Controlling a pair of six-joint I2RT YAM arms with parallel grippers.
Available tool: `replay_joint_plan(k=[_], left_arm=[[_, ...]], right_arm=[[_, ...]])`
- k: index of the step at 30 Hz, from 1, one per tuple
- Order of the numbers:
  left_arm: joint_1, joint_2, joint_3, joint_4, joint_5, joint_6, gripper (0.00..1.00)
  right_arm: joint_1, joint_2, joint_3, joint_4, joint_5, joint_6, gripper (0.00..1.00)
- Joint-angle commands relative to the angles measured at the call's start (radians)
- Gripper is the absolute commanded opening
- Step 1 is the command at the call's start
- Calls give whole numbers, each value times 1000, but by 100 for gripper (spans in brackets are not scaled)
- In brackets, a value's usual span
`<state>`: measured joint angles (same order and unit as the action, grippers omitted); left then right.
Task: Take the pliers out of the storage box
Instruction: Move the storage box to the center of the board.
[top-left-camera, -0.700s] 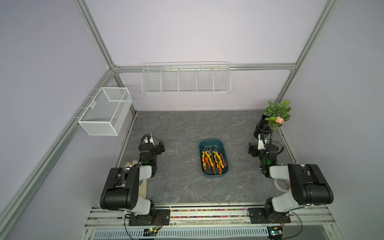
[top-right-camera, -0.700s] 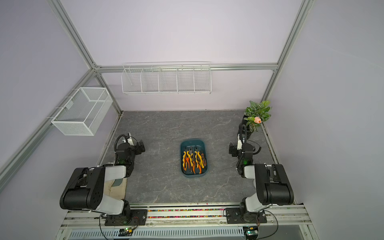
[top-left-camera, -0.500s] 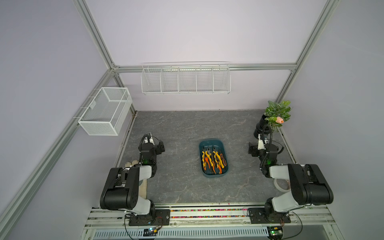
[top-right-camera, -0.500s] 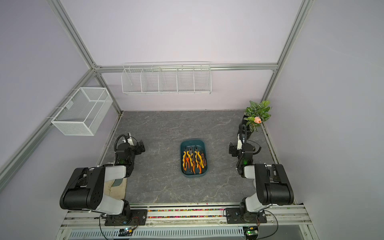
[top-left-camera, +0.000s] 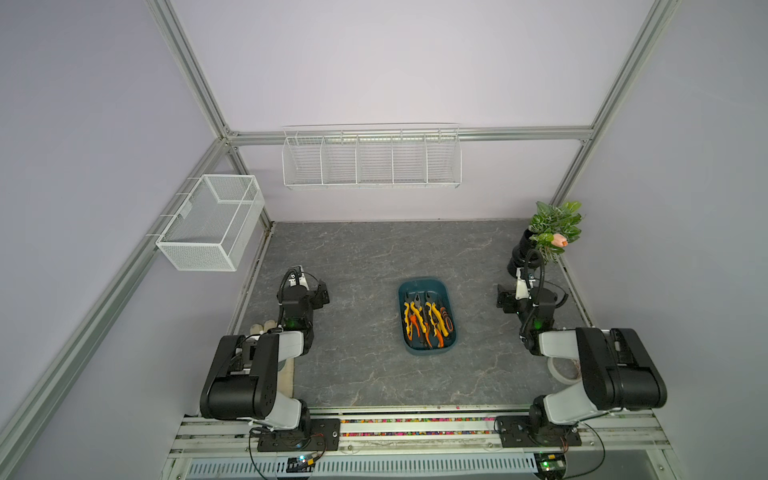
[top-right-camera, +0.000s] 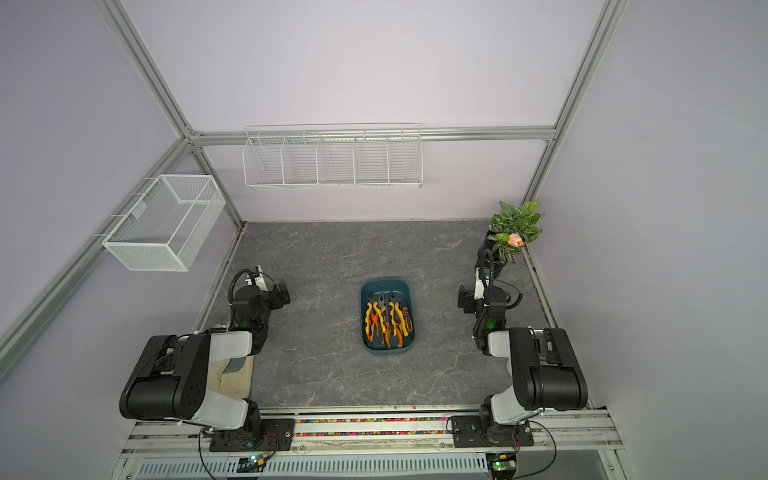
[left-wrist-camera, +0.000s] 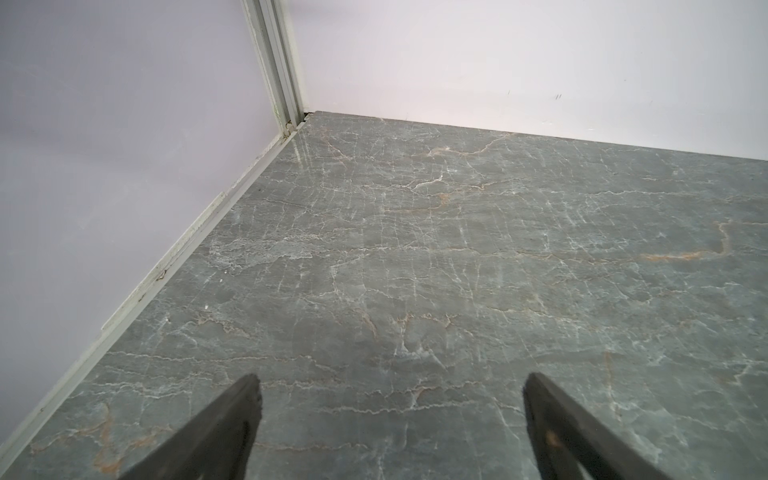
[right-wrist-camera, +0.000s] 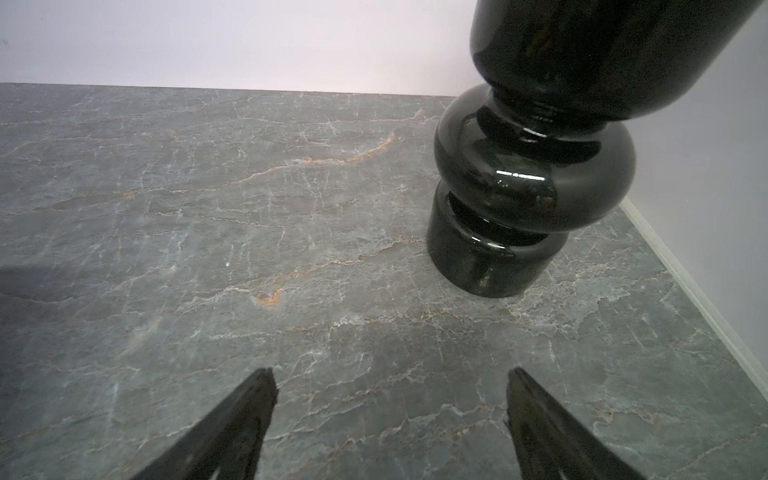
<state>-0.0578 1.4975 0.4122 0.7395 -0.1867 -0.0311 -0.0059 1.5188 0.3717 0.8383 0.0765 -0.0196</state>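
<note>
The storage box (top-left-camera: 423, 281) (top-right-camera: 384, 282) is a dark teal tub in the middle of the grey marbled table. Several pliers (top-left-camera: 426, 320) (top-right-camera: 388, 318) with yellow-and-black and orange-and-black handles lie side by side in it. My left arm (top-left-camera: 297, 305) rests folded far to the left of the box. Its left gripper (left-wrist-camera: 390, 380) is open over bare table near the left wall. My right arm (top-left-camera: 534, 305) rests far to the right of the box. Its right gripper (right-wrist-camera: 390, 374) is open and empty, facing a black vase. The box does not show in either wrist view.
A glossy black vase (right-wrist-camera: 528, 178) (top-left-camera: 524, 253) with a green plant (top-left-camera: 555, 226) stands at the back right, just ahead of the right gripper. White wire baskets hang on the back wall (top-left-camera: 372, 160) and the left wall (top-left-camera: 210, 222). A tape roll (top-left-camera: 563, 370) lies by the right arm's base.
</note>
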Motion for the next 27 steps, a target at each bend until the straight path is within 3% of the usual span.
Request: replay_joint_plan(k=[1, 4, 7, 9, 12, 18, 23, 27], left_arm=[[-15, -53, 19, 3, -28, 52, 99], [-116, -194, 131, -322, -186, 78, 99], [-237, -267, 217, -479, -239, 65, 99], [-306, -283, 278, -559, -228, 26, 99], [-383, -262, 399, -699, -112, -77, 99], [-544, -144, 637, -956, -10, -247, 99], [-619, 34, 830, -1168, 122, -345, 99], [-655, 118, 861, -1212, 141, -392, 100]], right_arm=[[27, -109, 66, -173, 69, -10, 89], [80, -258, 213, -562, 182, 58, 89], [200, -354, 278, -770, 331, 52, 89], [311, -418, 295, -870, 478, 94, 89], [378, -477, 387, -1165, 607, 321, 89], [468, -424, 485, -1478, 490, 326, 89], [467, -434, 419, -1444, 181, 366, 89], [467, -429, 390, -1421, 122, 429, 91]])
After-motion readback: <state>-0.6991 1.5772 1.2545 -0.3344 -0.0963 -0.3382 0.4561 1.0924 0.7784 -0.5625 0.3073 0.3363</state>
